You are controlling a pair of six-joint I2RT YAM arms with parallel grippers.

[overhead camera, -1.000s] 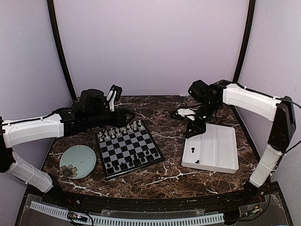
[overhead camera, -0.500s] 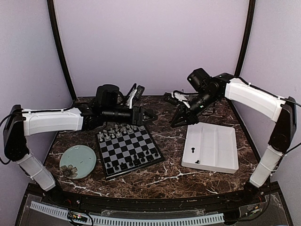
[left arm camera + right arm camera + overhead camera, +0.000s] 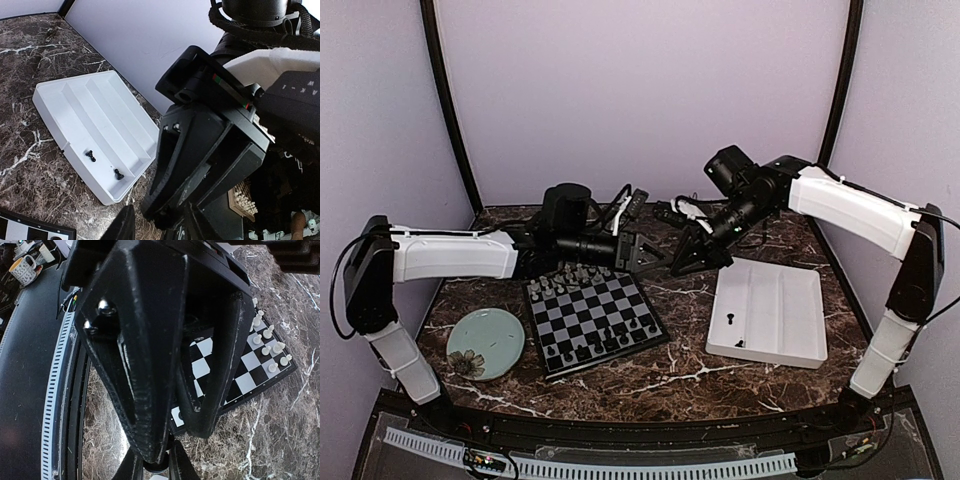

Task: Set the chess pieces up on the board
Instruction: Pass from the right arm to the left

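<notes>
Evidently a tip-to-tip meeting: left tool point(image 3: 655, 258), jaws parted, faces right tool point(image 3: 682, 262), whose grip cannot be told. Align squarely and close gently. Board point(image 3: 595, 315) lies just below left tool; two black pieces point(image 3: 90, 156) sit in tray point(image 3: 790, 300) near right tool.

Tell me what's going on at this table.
Two robot arms are setting up a chess set. The board carries white pieces on its far rows and black pieces on its near rows. To its right the grippers meet tip to tip. The right gripper is pinched on what looks like a small black piece, and the left gripper faces it with fingers apart, likely for a handover. Two more black pieces lie in the white tray.
</notes>
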